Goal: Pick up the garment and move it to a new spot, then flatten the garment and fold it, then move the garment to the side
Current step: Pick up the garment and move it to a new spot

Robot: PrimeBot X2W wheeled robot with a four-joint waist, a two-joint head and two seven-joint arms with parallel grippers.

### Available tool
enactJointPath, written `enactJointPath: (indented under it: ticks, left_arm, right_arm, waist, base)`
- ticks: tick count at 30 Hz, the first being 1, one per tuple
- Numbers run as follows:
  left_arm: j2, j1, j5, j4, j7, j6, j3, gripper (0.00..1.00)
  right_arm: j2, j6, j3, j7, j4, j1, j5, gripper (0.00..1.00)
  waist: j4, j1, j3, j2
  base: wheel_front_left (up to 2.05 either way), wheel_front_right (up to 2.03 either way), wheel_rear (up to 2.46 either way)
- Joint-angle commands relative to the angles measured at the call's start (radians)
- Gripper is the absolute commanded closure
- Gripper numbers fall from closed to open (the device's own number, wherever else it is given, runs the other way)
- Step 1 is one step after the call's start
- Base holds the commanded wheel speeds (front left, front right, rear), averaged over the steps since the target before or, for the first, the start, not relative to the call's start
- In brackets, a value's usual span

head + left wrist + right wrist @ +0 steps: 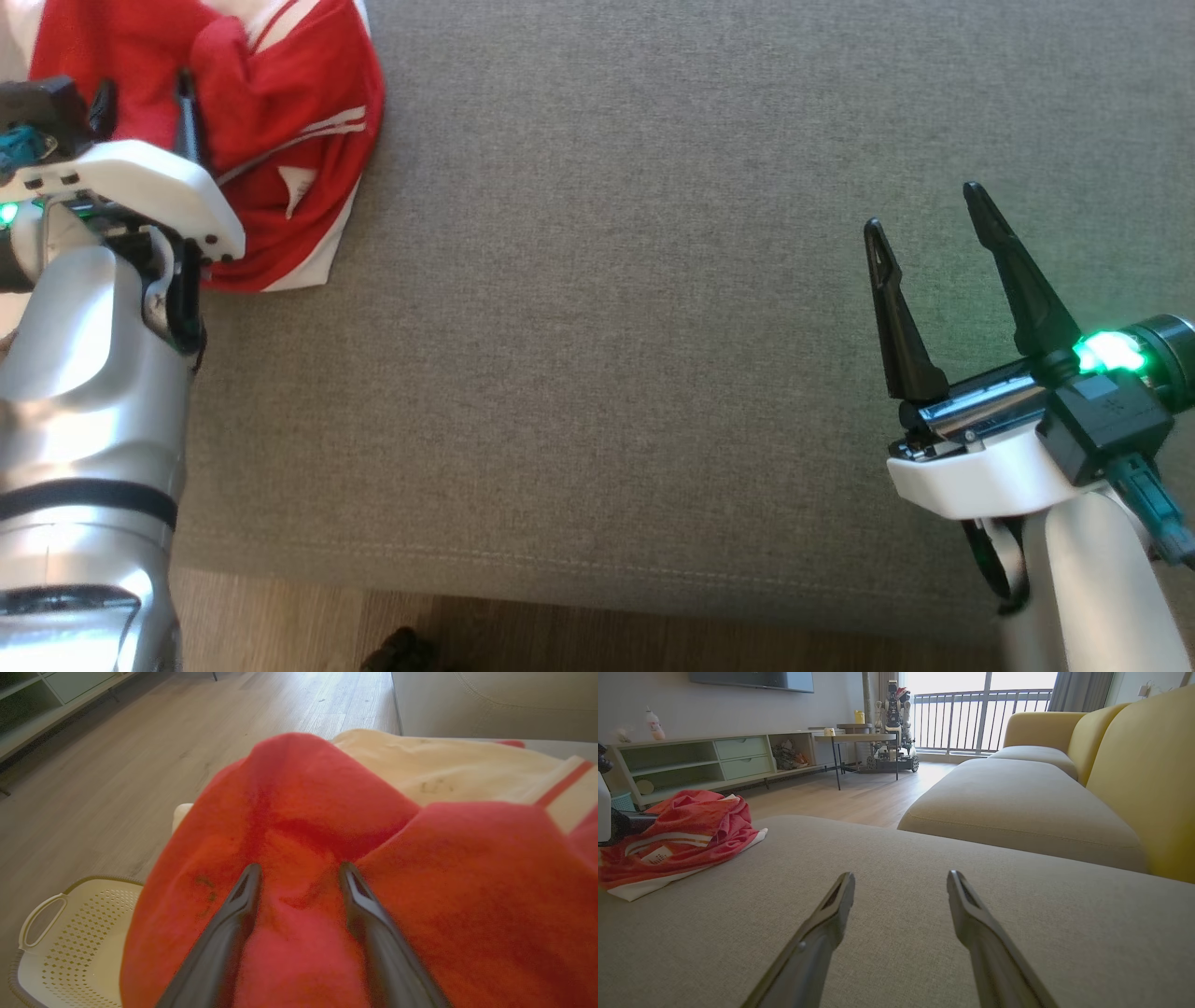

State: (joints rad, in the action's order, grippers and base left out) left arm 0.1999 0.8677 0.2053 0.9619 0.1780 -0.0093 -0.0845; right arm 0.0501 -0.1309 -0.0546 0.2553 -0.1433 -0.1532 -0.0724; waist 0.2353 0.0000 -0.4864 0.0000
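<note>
- The left pincer [300,870] stands wide open with its two fingers down on the red cloth. A soft hump of fabric sits between them, but they have not closed and grip nothing.
- The right pincer [924,213] is spread just as wide and is empty. It hangs over bare cushion, well apart from the cloth.
- The garment [280,140] is a red top with white stripes and a white hem. It lies bunched and rumpled at the far left corner of the grey seat cushion [607,327], with folds piled on one another.
- Beyond that corner, down on the wooden floor [140,765], sits a pale laundry basket [70,933]. It is beside the cushion edge, below the overhanging cloth.
- By my reckoning the job has barely begun and the very first lift is not yet made.
- Everything is left to do: closing on the cloth, carrying it to open cushion, spreading it flat, folding it and setting it aside.
- The wide bare stretch in the middle of the cushion looks the likely place for spreading.
</note>
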Motion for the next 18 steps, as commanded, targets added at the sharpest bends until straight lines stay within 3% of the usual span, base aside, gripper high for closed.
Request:
enactJointPath:
  ticks: [1, 2, 8, 12, 18]
  left_arm:
    - [0.066, 0.037, -0.001, -0.002, 0.015, -0.003, 0.023, 0.57]
    - [0.068, 0.045, -0.001, 0.018, 0.018, -0.005, 0.021, 1.00]
    - [0.068, 0.074, -0.006, 0.074, 0.064, 0.006, 0.012, 1.00]
    - [0.070, 0.078, -0.009, 0.039, 0.081, 0.026, 0.017, 1.00]
    - [0.084, 0.020, -0.039, -0.279, 0.083, 0.077, 0.061, 1.00]
  right_arm:
    - [0.000, 0.000, -0.030, 0.006, -0.037, -0.009, -0.003, 0.00]
    - [0.000, 0.000, -0.030, 0.006, -0.036, -0.009, -0.002, 0.00]
    - [0.000, 0.000, -0.028, 0.006, -0.028, -0.009, 0.003, 0.00]
    - [0.000, 0.000, -0.035, 0.006, -0.016, -0.010, 0.011, 0.00]
    - [0.000, 0.000, -0.044, 0.006, 0.002, -0.004, 0.040, 0.00]
  waist:
    - [-0.006, 0.0000, -0.003, 0.0000]
    - [-0.008, 0.0000, -0.002, 0.0000]
    - [-0.003, 0.0000, 0.018, 0.0000]
    - [0.007, 0.0000, 0.052, 0.0000]
    - [0.019, 0.0000, 0.136, 0.0000]
  base:
    - [0.00, 0.00, 0.00]
    - [0.00, 0.00, 0.00]
    - [0.00, 0.00, 0.00]
    - [0.00, 0.00, 0.00]
    - [0.00, 0.00, 0.00]
